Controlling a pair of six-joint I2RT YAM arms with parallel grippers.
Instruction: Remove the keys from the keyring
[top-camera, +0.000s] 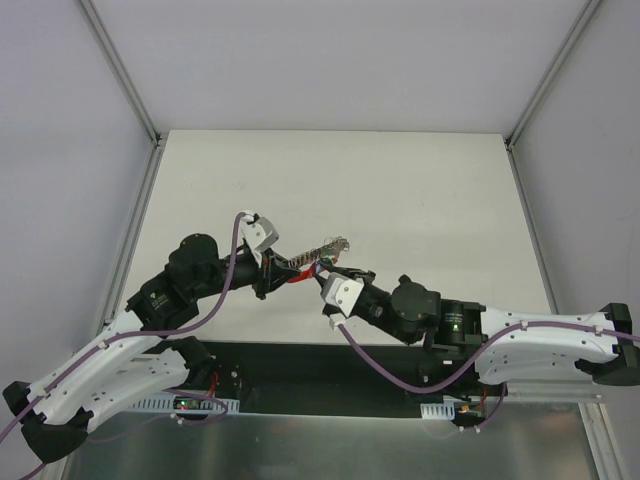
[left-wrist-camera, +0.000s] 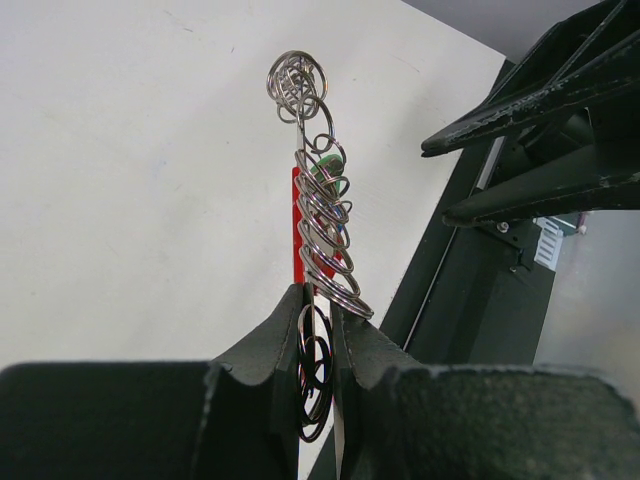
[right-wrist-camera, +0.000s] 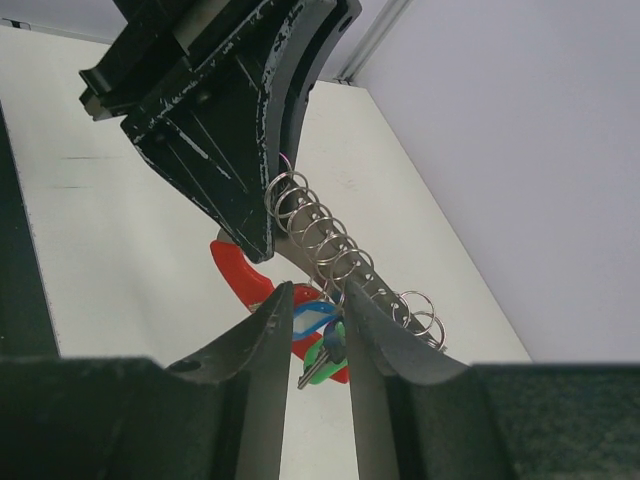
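Note:
The keyring is a silvery strip carrying several wire rings, joined to a red curved band. My left gripper is shut on its lower end and holds it above the table; in the left wrist view the rings rise from between the fingers, with the red band behind. My right gripper is closing around the hanging bundle: a blue-edged tag, a small key with a dark blue head and a green tag. No red-headed key shows.
The white table has raised rails at its left and right edges. A black strip runs along the near edge by the arm bases. The left gripper's black body fills the upper left of the right wrist view.

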